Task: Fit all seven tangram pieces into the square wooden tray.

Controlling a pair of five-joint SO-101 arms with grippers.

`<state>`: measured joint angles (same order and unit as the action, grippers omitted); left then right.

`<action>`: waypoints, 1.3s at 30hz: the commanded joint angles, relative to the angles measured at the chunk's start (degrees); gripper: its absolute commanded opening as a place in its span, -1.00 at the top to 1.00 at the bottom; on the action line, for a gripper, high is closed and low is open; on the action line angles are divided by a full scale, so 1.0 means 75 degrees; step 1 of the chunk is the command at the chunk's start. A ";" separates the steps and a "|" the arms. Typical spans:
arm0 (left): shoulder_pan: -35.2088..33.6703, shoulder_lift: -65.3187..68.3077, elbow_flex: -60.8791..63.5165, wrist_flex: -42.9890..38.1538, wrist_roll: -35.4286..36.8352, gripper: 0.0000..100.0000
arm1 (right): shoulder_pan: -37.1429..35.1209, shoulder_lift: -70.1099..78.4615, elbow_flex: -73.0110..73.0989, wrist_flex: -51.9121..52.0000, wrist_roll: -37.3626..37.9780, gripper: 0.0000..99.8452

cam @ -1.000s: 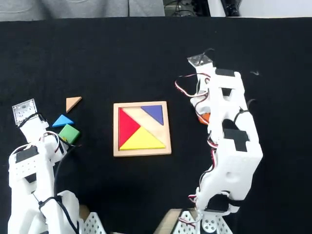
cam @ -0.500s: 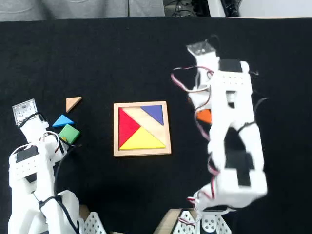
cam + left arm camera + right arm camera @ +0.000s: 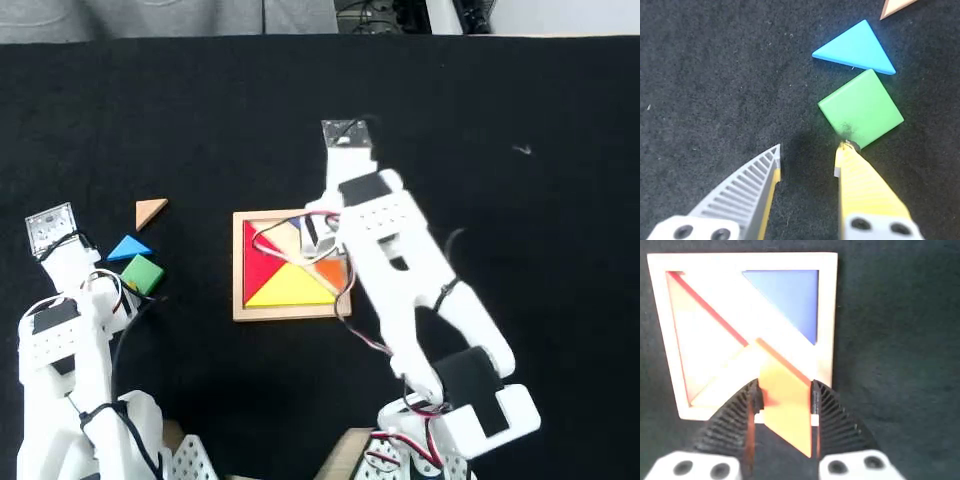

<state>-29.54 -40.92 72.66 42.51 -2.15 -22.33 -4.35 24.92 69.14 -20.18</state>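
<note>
Where a second ago the right arm stood well off the square wooden tray's (image 3: 290, 314) right side, it has swung across, and the right gripper (image 3: 782, 390) now hangs over the tray's near right corner, jaws clamped on the orange piece (image 3: 785, 415) (a parallelogram, by its look). The left gripper (image 3: 807, 155) has not moved: left of the tray, jaws parted around nothing, one tip touching the green square (image 3: 861, 110), with the light blue triangle (image 3: 855, 47) just beyond.

White arms (image 3: 400, 270), black motors (image 3: 465, 375), red-white cables (image 3: 262, 235), yellow-and-grey ribbed left end effector (image 3: 811, 147)
</note>
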 commanded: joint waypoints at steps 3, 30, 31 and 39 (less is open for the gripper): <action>0.0006 -0.0117 -0.0041 -0.0117 -0.0047 0.64 | -0.0129 -0.0393 0.0229 -0.0692 -0.0352 0.98; 0.0006 -0.0105 -0.0041 -0.0117 -0.0035 0.64 | -0.0129 0.0768 0.0463 -0.1325 0.0352 0.97; 0.0006 -0.0105 -0.0041 -0.0117 -0.0035 0.64 | -0.0129 0.0768 0.0463 -0.1325 0.0445 0.97; 0.0006 -0.0105 -0.0041 -0.0117 -0.0035 0.64 | -0.0129 0.0744 0.0404 -0.1371 0.0516 0.97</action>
<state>-29.54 -40.92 72.66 42.51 -2.15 -22.51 1.54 31.34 59.74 -17.10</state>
